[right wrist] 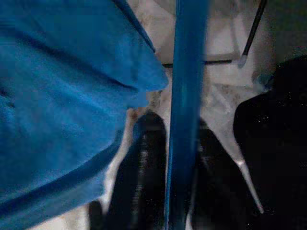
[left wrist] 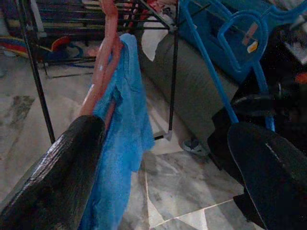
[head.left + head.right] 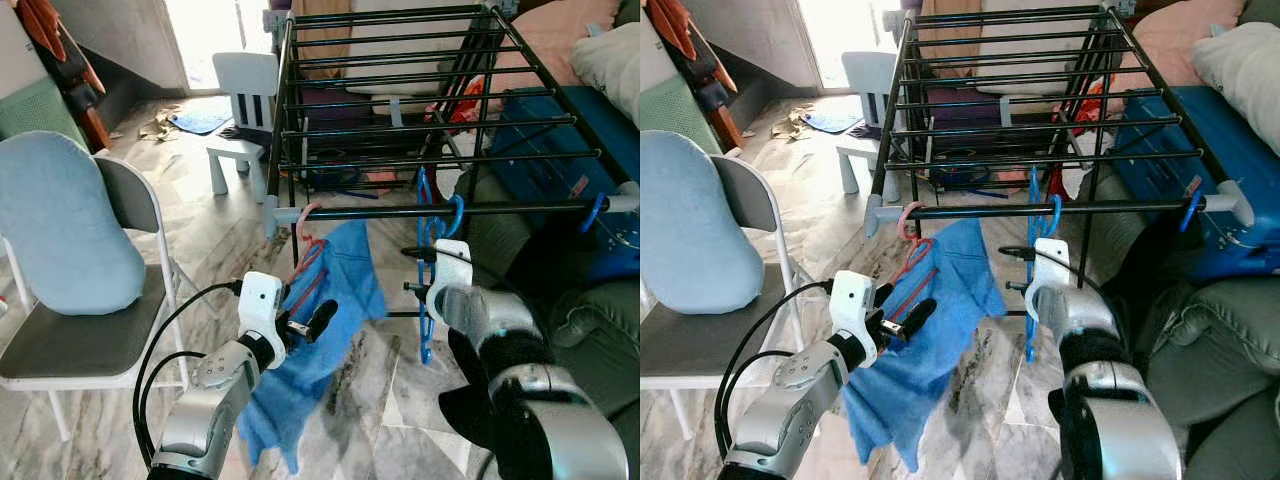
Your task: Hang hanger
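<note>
Your blue hanger point(image 3: 428, 262) is hanging with its hook on the front bar of the drying rack point(image 3: 420, 128). Your right gripper point(image 1: 173, 184) is clamping its shaft. Your left gripper point(image 3: 305, 326) is spreading its fingers beside the pink hanger point(image 3: 307, 252) carrying a blue cloth point(image 3: 320, 330).

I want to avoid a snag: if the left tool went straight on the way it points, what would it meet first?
Probably the blue cloth draped on the pink hanger; the left tool is open beside it, though depth is unclear.
</note>
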`<state>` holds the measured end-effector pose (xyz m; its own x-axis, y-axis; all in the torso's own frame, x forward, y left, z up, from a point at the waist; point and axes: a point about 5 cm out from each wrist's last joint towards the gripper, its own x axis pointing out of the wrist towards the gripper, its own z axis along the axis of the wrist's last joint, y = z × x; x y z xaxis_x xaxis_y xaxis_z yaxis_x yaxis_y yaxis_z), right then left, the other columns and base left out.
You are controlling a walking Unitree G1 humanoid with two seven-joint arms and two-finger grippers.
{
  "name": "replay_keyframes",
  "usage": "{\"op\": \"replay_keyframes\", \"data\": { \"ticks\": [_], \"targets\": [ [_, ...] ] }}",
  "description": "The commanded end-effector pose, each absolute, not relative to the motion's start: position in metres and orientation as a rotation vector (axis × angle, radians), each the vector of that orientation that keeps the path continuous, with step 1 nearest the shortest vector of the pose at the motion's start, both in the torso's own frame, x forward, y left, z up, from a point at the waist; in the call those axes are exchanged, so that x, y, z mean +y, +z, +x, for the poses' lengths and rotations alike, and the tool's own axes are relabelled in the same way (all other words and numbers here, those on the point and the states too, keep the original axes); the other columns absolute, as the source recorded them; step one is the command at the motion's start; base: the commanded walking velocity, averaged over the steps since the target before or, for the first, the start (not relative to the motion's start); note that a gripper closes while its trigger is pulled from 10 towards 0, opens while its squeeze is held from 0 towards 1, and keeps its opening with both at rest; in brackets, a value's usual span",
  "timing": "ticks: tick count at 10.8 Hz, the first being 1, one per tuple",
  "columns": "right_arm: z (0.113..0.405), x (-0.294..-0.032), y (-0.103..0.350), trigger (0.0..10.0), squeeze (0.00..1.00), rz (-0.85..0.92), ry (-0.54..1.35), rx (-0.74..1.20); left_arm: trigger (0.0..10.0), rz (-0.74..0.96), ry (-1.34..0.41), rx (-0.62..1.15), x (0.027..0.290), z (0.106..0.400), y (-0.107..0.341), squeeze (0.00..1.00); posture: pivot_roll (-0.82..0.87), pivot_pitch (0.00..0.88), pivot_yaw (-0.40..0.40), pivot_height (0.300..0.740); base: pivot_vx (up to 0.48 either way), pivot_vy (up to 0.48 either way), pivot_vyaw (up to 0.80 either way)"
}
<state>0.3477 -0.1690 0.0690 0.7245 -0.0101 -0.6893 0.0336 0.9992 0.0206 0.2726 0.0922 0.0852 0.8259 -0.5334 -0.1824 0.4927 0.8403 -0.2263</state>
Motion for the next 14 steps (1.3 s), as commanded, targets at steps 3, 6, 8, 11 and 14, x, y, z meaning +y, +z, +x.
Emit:
{"op": "replay_keyframes", "data": {
  "ticks": [3, 6, 8, 11, 14],
  "targets": [
    [0.346, -0.174, 0.069, 10.0, 1.00, -0.161, -0.029, 0.688, 10.0, -0.157, -0.517, 0.252, 0.097, 0.276, 0.086, 0.00, -0.12, 0.000, 0.067, 0.740, 0.000, 0.000, 0.00],
    [0.340, -0.169, 0.071, 10.0, 1.00, -0.216, -0.019, 0.651, 10.0, -0.154, -0.516, 0.249, 0.097, 0.278, 0.087, 0.00, -0.13, 0.000, 0.070, 0.740, 0.000, 0.000, 0.00],
    [0.334, -0.171, 0.070, 10.0, 1.00, -0.247, -0.037, 0.621, 10.0, -0.171, -0.492, 0.257, 0.100, 0.278, 0.085, 0.00, -0.13, 0.000, 0.070, 0.740, 0.000, 0.000, 0.00],
    [0.317, -0.169, 0.068, 10.0, 1.00, -0.229, -0.044, 0.605, 10.0, -0.174, -0.491, 0.264, 0.099, 0.276, 0.084, 0.00, -0.14, 0.000, 0.068, 0.740, 0.000, 0.000, 0.00],
    [0.312, -0.170, 0.073, 10.0, 1.00, -0.232, -0.054, 0.560, 10.0, -0.160, -0.494, 0.256, 0.098, 0.276, 0.084, 0.00, -0.14, 0.000, 0.066, 0.740, 0.000, 0.000, 0.00]
  ]
}}
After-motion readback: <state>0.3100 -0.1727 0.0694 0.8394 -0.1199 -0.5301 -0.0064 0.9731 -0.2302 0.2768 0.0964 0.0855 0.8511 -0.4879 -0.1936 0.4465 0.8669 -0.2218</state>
